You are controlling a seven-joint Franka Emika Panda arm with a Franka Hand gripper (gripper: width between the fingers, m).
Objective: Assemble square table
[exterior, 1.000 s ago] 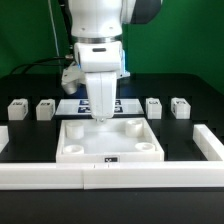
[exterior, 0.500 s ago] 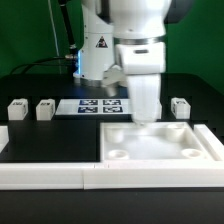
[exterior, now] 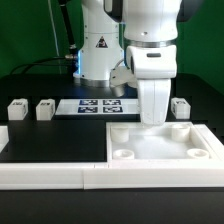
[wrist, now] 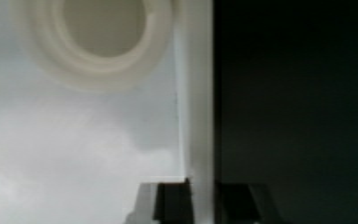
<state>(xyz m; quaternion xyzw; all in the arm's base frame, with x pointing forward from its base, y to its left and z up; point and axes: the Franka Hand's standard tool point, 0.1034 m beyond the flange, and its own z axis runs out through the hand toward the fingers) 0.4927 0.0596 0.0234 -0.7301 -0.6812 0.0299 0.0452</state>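
The white square tabletop [exterior: 160, 142] lies socket side up at the exterior view's right, against the white fence. My gripper [exterior: 153, 119] stands upright over its far rim, shut on that rim. In the wrist view the gripper [wrist: 201, 202] has a dark finger [wrist: 163, 204] on each side of the thin rim wall [wrist: 195, 100], with the slab's floor [wrist: 69, 140] and one round socket [wrist: 101, 35] beside it. Two white legs [exterior: 17, 110] [exterior: 45, 109] stand at the left, one leg [exterior: 180, 107] at the right. A fourth leg is hidden.
The long white fence bar [exterior: 50, 176] runs along the front, with a side piece [exterior: 216, 135] at the right. The marker board [exterior: 98, 105] lies flat behind the slab. The arm's base [exterior: 98, 50] stands at the back. Black table [exterior: 55, 140] lies left of the slab.
The gripper has dragged the tabletop from the middle toward the exterior view's right, up to the fence's right end. One leg at the right is now hidden behind the gripper.
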